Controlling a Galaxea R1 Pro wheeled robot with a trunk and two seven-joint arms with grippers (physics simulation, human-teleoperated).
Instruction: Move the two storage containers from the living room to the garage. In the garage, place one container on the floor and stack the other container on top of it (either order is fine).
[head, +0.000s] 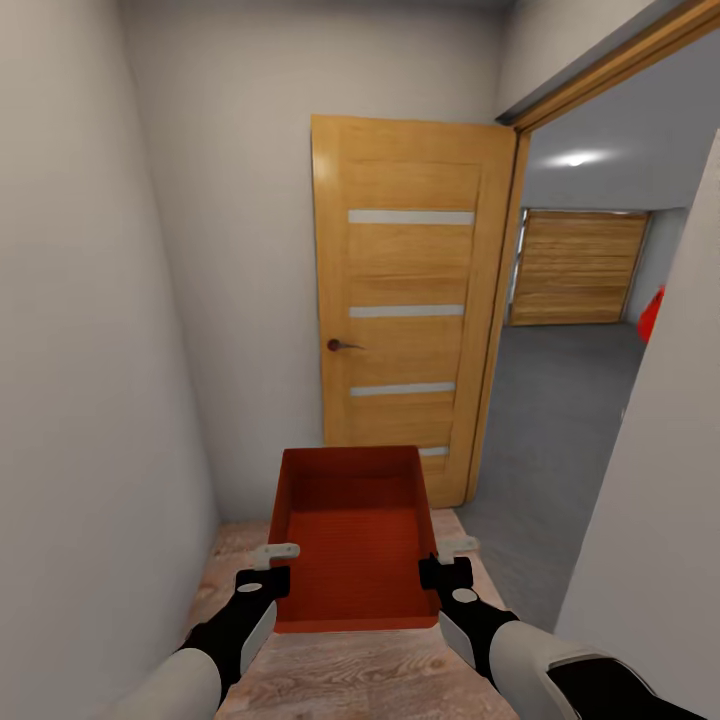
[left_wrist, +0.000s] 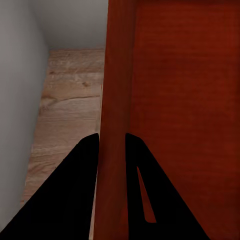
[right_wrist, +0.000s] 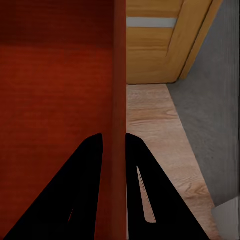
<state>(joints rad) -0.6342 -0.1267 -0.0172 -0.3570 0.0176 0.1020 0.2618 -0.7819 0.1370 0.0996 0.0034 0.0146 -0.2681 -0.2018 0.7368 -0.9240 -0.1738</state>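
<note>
I hold one red-orange storage container (head: 352, 545) level in front of me, over light wood planks. My left gripper (head: 272, 568) is shut on its left wall (left_wrist: 116, 100), one finger (left_wrist: 75, 190) outside and one inside. On the opposite side my right gripper (head: 445, 565) is shut on the right wall (right_wrist: 119, 75), which passes between its dark fingers (right_wrist: 145, 190). The container is empty. Through the doorway at the right lies the garage with its dark grey concrete floor (head: 545, 430). A sliver of the red car (head: 652, 315) peeks out there.
I stand in a narrow hallway with white walls close on both sides. An open wooden door (head: 410, 300) with a handle (head: 340, 345) rests against the far wall. The door frame (head: 497, 330) and a white wall corner (head: 650, 480) bound the garage opening. A wooden garage door (head: 578, 268) closes the far end.
</note>
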